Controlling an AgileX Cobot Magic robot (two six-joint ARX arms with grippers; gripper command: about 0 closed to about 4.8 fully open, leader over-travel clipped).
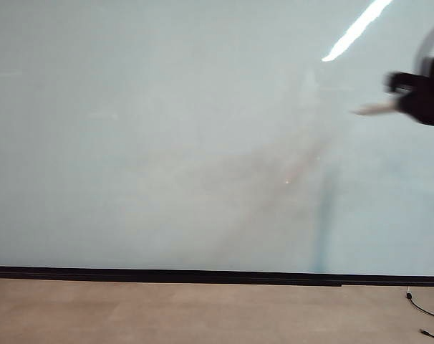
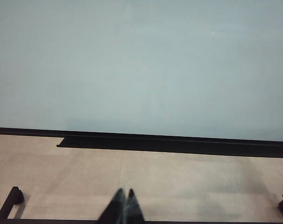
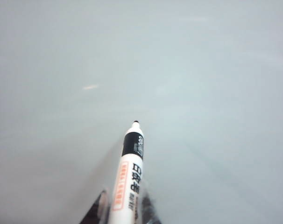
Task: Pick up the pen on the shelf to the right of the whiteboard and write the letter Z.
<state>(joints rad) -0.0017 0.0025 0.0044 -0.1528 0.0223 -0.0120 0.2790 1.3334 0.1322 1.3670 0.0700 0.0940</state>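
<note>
The whiteboard [image 1: 167, 143] fills nearly all of the exterior view, pale and glossy, with a black strip along its lower edge. At the upper right, blurred, my right gripper [image 1: 407, 100] hangs in front of the board, shut on the pen [image 1: 374, 109], whose tip points left. In the right wrist view the white pen [image 3: 130, 177] with a black band and dark tip sticks out from between the fingers [image 3: 100, 207] toward the board [image 3: 179, 70]. My left gripper [image 2: 125, 192] is shut, low over the tan floor, facing the board [image 2: 141, 65]. No letter Z shows. The shelf is out of view.
The tan floor [image 1: 203, 312] runs below the board. A thin black cable [image 1: 425, 309] lies at the lower right. In the left wrist view a black ledge [image 2: 179, 144] runs under the board, and dark feet [image 2: 10, 198] stand on the floor at either side.
</note>
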